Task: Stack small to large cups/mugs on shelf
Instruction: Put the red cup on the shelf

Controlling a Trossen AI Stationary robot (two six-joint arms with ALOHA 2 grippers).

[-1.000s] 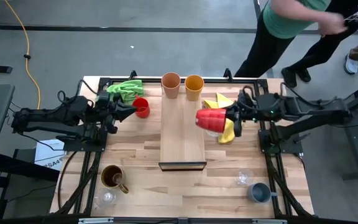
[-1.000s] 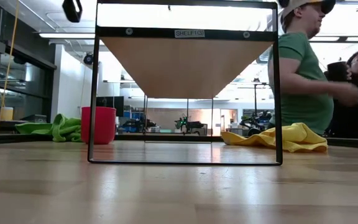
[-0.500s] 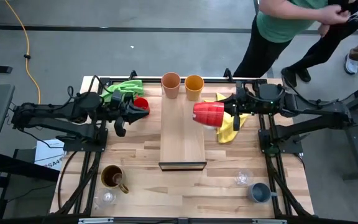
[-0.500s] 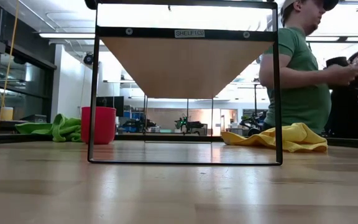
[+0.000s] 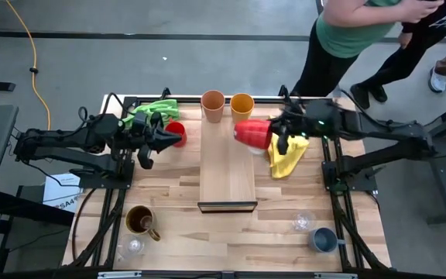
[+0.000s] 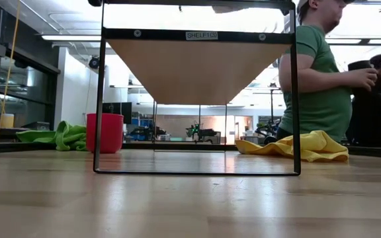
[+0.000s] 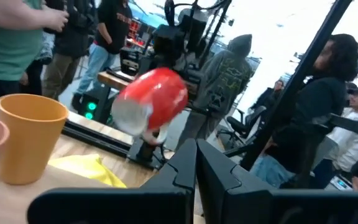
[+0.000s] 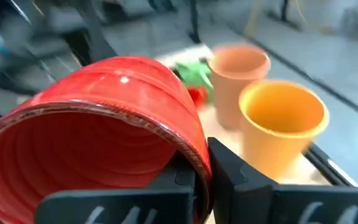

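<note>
My right gripper is shut on a red mug, held on its side above the far right part of the shelf. A peach tumbler and an orange tumbler stand upright at the shelf's far end. My left gripper is shut and empty, raised beside a second red mug that stands on the table left of the shelf. A brown mug and a clear glass stand near left. A clear glass and a grey-blue mug stand near right. My right gripper holds the red mug by its rim, which runs down between the two fingers, one finger inside the mouth and one outside. The fingers come level from the table's right. The mug is lifted clear and lies on its side, its base toward the left.
A yellow cloth lies right of the shelf under my right arm. A green cloth lies at the far left. People stand beyond the table's far right corner.
My right gripper has carried the red mug toward the far edge and a little left, nearer the orange tumbler, the mug staying on its side. My left gripper is still beside the red mug on the table, which has stayed in place.
</note>
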